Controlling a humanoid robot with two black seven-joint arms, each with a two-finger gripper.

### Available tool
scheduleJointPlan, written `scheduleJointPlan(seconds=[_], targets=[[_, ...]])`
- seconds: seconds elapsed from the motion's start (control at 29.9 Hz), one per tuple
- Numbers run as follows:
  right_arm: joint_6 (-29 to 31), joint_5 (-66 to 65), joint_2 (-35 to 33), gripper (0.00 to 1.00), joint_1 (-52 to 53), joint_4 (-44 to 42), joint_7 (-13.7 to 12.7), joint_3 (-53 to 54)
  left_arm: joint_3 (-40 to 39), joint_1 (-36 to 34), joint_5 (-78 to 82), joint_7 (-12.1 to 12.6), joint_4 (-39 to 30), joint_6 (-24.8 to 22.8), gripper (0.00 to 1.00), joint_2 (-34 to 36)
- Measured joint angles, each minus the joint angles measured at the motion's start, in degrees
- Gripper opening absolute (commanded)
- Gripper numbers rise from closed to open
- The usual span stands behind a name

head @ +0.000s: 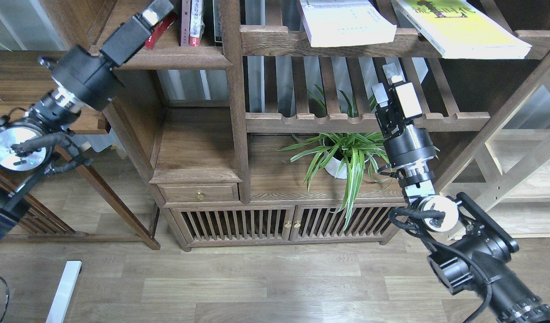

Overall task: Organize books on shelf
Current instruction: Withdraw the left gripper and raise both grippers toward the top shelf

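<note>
A red book (pixel 161 29) leans on the solid dark-brown shelf (pixel 176 57) at the top left, next to upright books (pixel 192 22). My left gripper (pixel 157 9) reaches up over the shelf's front edge and covers part of the red book; I cannot make out its fingers. A thick pale white book (pixel 346 22) and a larger yellow-green book (pixel 463 29) lie flat on the upper slatted rack. My right gripper (pixel 384 85) points up in front of the slats below those two books, fingers apart, holding nothing.
A potted spider plant (pixel 346 154) stands on the lower board beside my right forearm. A scalloped slatted rail (pixel 301 121) runs behind my right gripper. A drawer (pixel 198 194) and slatted cabinet doors (pixel 266 222) are below. A side table (pixel 37 121) stands at the left.
</note>
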Motion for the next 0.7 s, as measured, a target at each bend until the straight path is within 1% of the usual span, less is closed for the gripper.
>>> scheduleJointPlan(seconds=[0.1, 0.17, 0.23, 0.4, 0.7], targets=[[0.0, 1.1, 0.0, 0.94, 0.7, 0.4, 0.0, 0.3, 1.0, 1.0, -2.0, 0.2, -0.4, 0.0, 0.93, -0.5], [0.0, 1.7, -0.1, 0.94, 1.3, 0.5, 0.0, 0.3, 2.5, 1.4, -3.9, 0.2, -0.8, 0.0, 0.90, -0.9], [0.0, 2.0, -0.1, 0.94, 1.9, 0.5, 0.0, 0.4, 4.3, 1.5, -5.9, 0.2, -1.4, 0.0, 0.90, -1.1], [0.0, 2.2, -0.3, 0.92, 2.5, 0.7, -0.2, 0.4, 7.2, 1.7, -8.3, 0.3, -2.7, 0.0, 0.91, -2.7], [-0.5, 2.3, -0.3, 0.92, 3.0, 3.0, -0.3, -0.5, 7.5, 4.5, -8.3, 0.4, -1.8, 0.0, 0.97, -5.0]])
